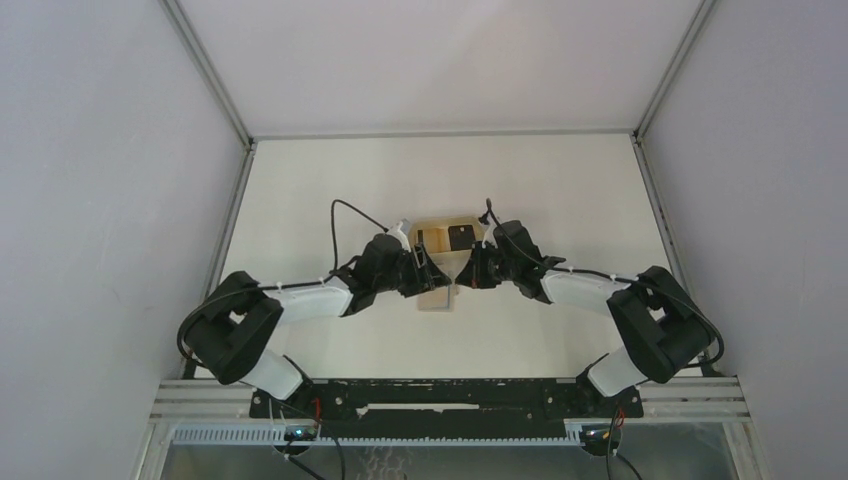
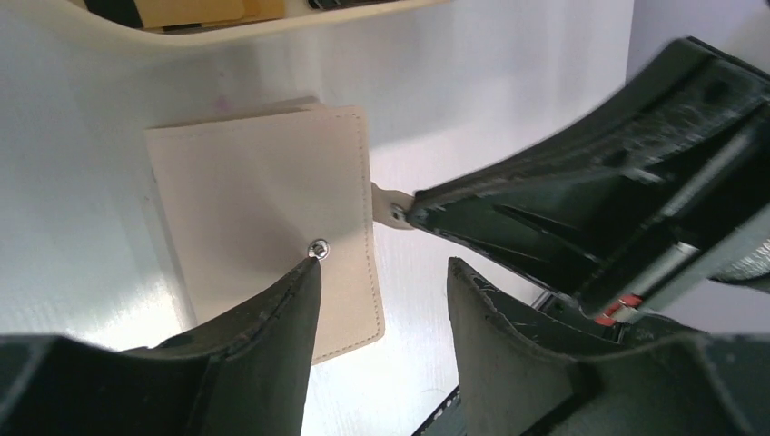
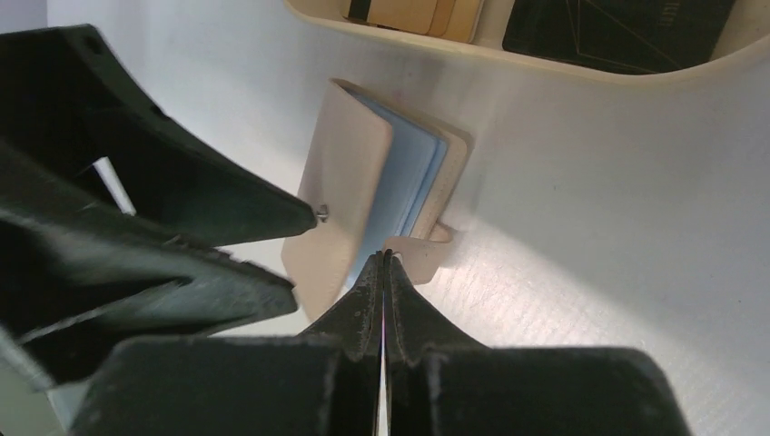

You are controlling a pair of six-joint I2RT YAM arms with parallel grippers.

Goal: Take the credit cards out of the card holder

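The beige card holder (image 2: 254, 200) lies on the table just in front of the tray, also seen as the card holder (image 1: 437, 298) from above. It gapes slightly, showing light-blue inner sleeves (image 3: 404, 177). My left gripper (image 2: 381, 277) is open: one finger tip rests by the snap (image 2: 319, 248) on the cover, the other hangs off the holder's edge. My right gripper (image 3: 386, 259) is shut, pinching the closing tab (image 3: 425, 252). A black credit card (image 3: 617, 32) and a tan card with a dark stripe (image 3: 413, 14) lie in the tray.
The pale wooden tray (image 3: 545, 68) stands directly behind the card holder, its rim close to it. The two grippers face each other, almost touching over the holder. Grey walls enclose the white table (image 1: 330, 190) on the left, right and back.
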